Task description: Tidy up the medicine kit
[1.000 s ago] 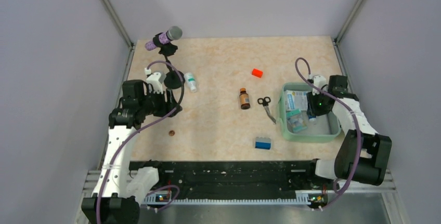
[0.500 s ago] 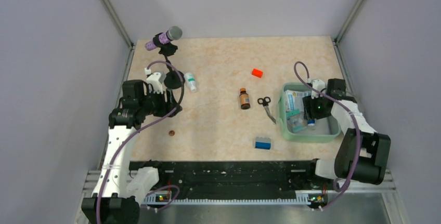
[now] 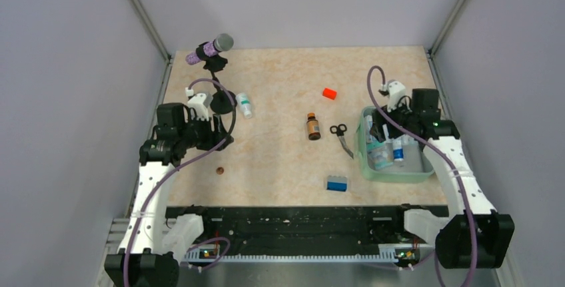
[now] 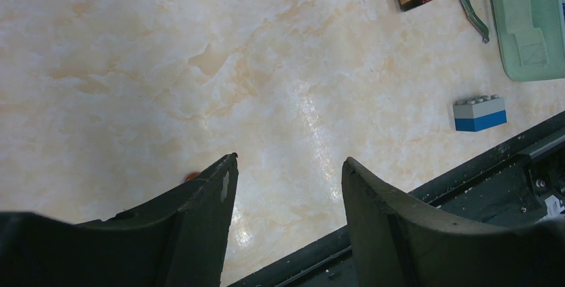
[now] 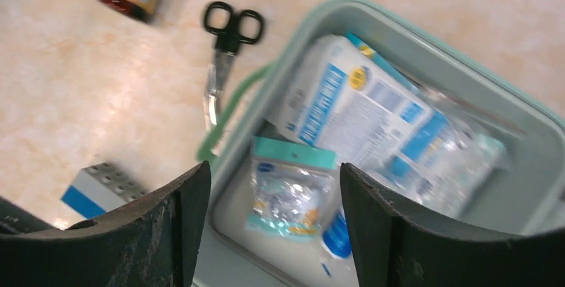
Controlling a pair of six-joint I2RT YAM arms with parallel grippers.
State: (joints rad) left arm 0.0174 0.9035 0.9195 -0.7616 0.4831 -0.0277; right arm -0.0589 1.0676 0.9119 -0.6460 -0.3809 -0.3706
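Directly beneath the right gripper (image 5: 273,174), whose fingers stand apart and empty, sits the open medicine kit (image 5: 453,57) holding packets (image 5: 360,107), the hand poised high enough, I judge, to reach for the scissors (image 5: 225,47) ahead-left.

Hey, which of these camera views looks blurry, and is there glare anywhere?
Right wrist view: blurred, print on the packets in the medicine kit unreadable. Left wrist view: sharp, a white glare streak on the table. Top external view: crisp, evenly lit.

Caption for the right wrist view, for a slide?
Open right claw above the medicine kit, packets inside; scissors beside it.
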